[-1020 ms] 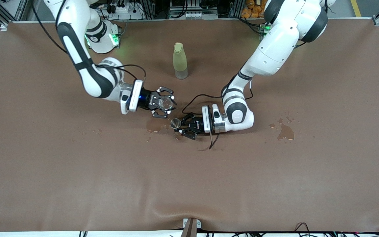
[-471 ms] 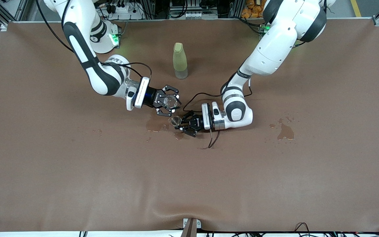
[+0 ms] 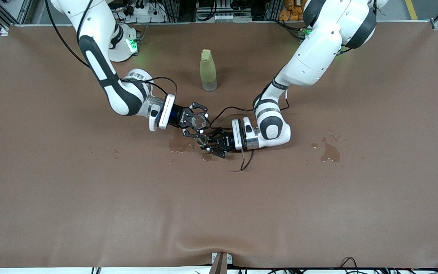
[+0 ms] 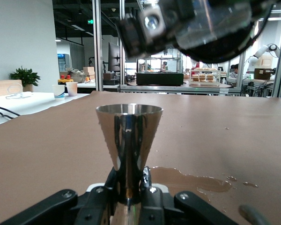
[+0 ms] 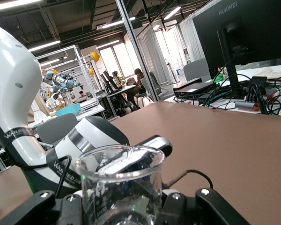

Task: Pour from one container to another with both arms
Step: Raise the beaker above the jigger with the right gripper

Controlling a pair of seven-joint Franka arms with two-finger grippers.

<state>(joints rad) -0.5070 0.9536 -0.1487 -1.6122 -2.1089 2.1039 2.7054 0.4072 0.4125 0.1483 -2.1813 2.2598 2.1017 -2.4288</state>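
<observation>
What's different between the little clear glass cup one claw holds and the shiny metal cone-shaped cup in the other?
The small clear glass cup is see-through with straight walls; the shiny metal cone-shaped cup is opaque and mirror-like, flaring from a narrow stem to a wide mouth. The right claw holds the glass cup, the left claw grips the metal cup by its stem. Both stand upright, the glass one higher, above a wet patch.

A high front camera looks down over the whole table (image 3: 89, 213); both wrist cameras sit low, close, sharing its middle.
</observation>
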